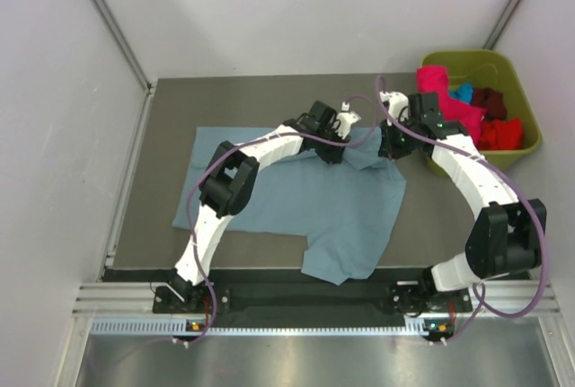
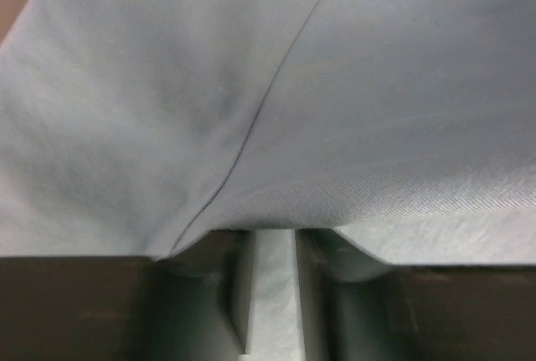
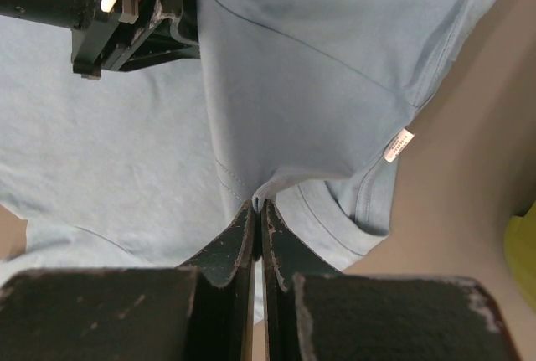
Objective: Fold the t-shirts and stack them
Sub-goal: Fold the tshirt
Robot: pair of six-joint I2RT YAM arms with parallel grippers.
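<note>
A large grey-blue t-shirt lies spread on the dark table, its upper right part lifted and folded over. My left gripper is closing on the shirt's cloth near its top edge; cloth fills the left wrist view and shows between the fingers. My right gripper is shut on a fold of the same shirt, close to the right of the left gripper. Pink, turquoise, maroon and red tees lie in the bin.
The olive-green bin stands at the back right of the table. White walls close in on the left, back and right. The shirt's white label shows by its sleeve in the right wrist view. The left gripper's body is close by in that view.
</note>
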